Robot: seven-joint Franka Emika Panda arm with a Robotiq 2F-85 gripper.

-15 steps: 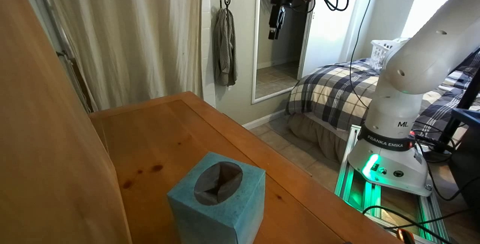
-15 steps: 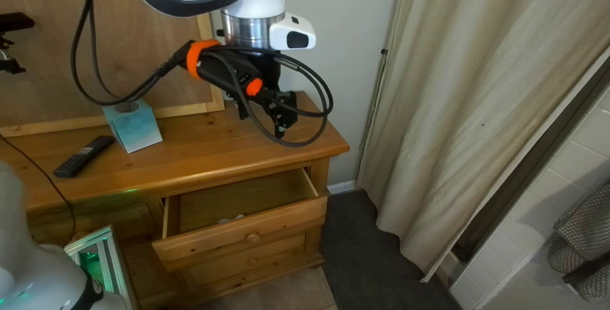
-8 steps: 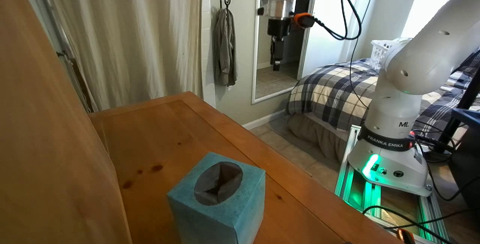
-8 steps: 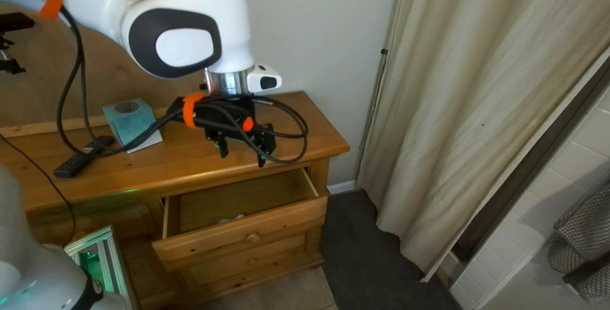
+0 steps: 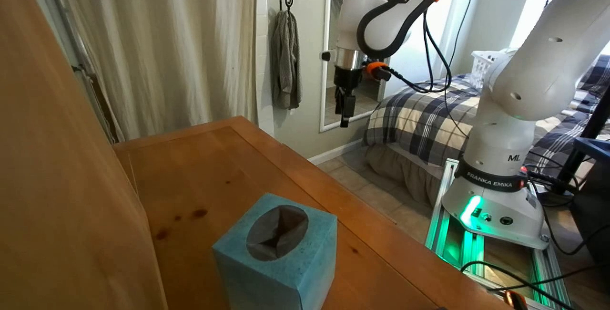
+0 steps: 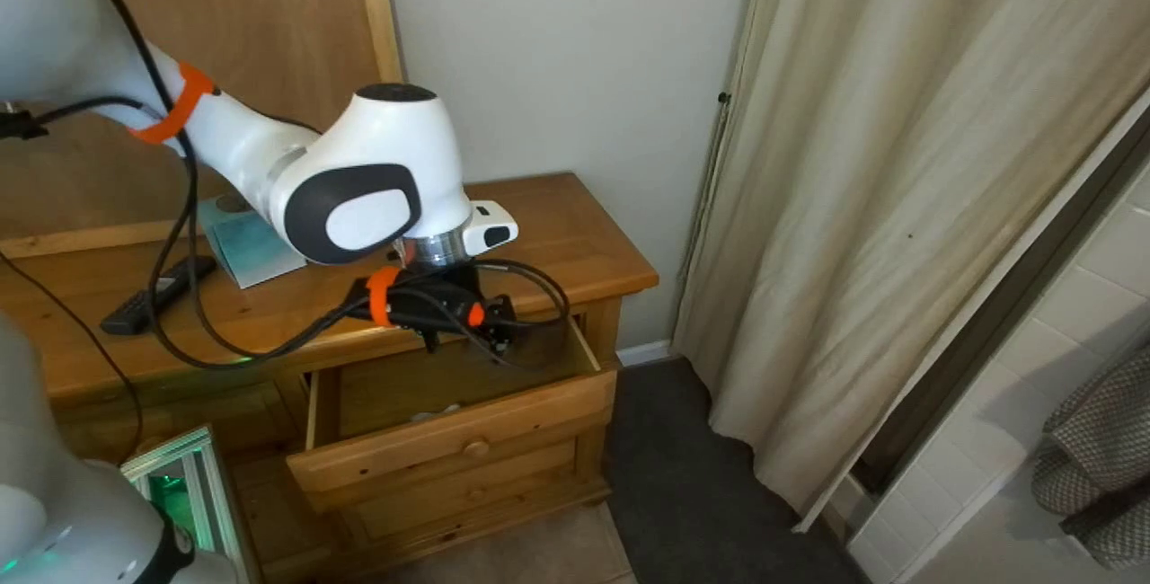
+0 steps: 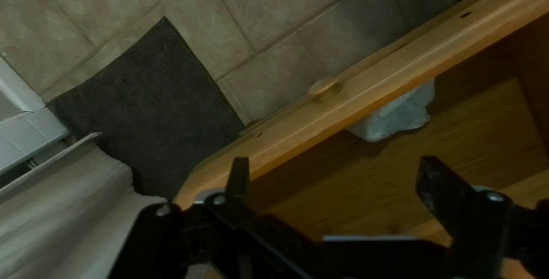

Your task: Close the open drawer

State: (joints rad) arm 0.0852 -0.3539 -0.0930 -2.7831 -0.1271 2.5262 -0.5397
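Note:
The open wooden drawer point(image 6: 404, 454) sticks out of the dresser point(image 6: 593, 243), with a round knob point(image 6: 476, 447) on its front. In the wrist view the drawer front point(image 7: 386, 79) runs diagonally, with the knob point(image 7: 324, 88) on its outer face. A crumpled whitish bag point(image 7: 399, 113) lies inside against the front panel. My gripper point(image 7: 333, 161) is open and empty, pointing down with fingers wide apart. In an exterior view the gripper point(image 6: 465, 348) hangs over the rear part of the drawer opening, close to the dresser top's front edge. The drawer is hidden in the view showing the gripper point(image 5: 344, 121) from the side.
A teal tissue box point(image 5: 276, 253) and a black remote point(image 6: 157, 295) stand on the dresser top. A beige curtain point(image 6: 835, 207) hangs beside the dresser. A dark mat point(image 7: 150, 111) lies on the tiled floor. Loose cables point(image 6: 198, 323) hang from the arm.
The arm has come down steadily. My gripper has moved from above the dresser top to low over the drawer opening. The drawer has not moved.

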